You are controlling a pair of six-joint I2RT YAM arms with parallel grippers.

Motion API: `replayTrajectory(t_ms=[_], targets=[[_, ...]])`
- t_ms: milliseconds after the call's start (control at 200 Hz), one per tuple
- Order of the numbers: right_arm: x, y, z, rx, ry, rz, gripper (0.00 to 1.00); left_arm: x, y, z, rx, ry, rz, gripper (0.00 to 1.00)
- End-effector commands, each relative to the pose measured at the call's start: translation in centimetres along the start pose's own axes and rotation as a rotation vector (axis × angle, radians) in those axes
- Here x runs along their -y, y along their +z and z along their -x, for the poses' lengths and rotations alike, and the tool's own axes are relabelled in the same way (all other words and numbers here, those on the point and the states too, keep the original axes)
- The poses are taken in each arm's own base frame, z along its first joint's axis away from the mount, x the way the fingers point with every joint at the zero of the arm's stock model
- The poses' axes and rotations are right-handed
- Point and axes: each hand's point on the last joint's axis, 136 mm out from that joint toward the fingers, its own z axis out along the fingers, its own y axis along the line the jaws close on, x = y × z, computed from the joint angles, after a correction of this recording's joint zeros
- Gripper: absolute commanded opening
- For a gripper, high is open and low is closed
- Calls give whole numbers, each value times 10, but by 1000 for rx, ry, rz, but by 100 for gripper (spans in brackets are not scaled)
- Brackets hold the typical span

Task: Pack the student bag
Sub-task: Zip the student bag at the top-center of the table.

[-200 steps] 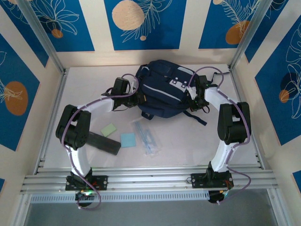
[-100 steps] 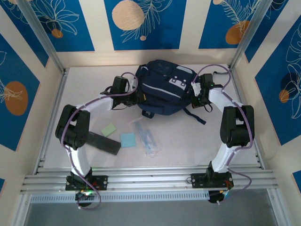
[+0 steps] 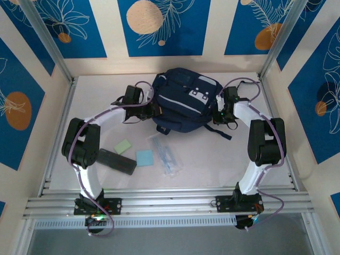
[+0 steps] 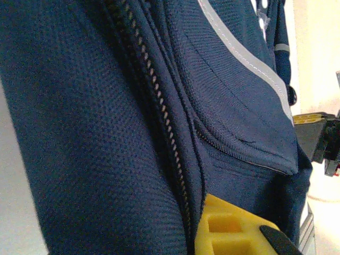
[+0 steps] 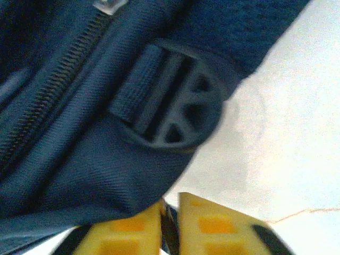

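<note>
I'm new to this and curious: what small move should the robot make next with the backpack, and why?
Probably the left gripper should start sliding the zipper open. It looks closed, the right gripper seems pinched on an edge of the backpack as if steadying it, and the blue note pad lies outside on the table.

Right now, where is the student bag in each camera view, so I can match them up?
Top external: student bag in the upper middle.
Left wrist: student bag close up, across left and centre, a zipper running diagonally.
Right wrist: student bag across the upper left, black buckle at centre.
Shared landmark: the pale stripe, in the top and left wrist views.
</note>
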Motion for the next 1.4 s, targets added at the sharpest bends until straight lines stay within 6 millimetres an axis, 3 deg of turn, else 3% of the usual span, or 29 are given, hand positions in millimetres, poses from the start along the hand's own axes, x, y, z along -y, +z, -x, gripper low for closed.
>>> replayTrajectory(t_ms=[0,180,285,440,640,830,1010,1140,1395], targets=[[6,-16,7,69,105,25,26,29,-24,-8,-75,83,-83,0],[-9,-46,10,117,115,80,38,30,-21,-12,-80,79,-77,0],[-20,-66,19,160,107,116,54,25,-19,-10,-71,73,-59,0],[-36,-77,36,208,80,135,57,16,-18,-6,-64,67,-36,0],[-61,-62,52,239,37,229,60,5,-18,2,-47,62,3,0],[-69,-31,70,227,56,287,66,1,-18,7,-35,57,20,0],[-57,5,76,200,98,242,69,-2,-17,6,-33,51,30,0],[-51,4,85,220,93,223,78,-7,-16,9,-31,47,40,0],[-38,18,89,155,155,162,83,-15,-15,15,-20,24,44,0]])
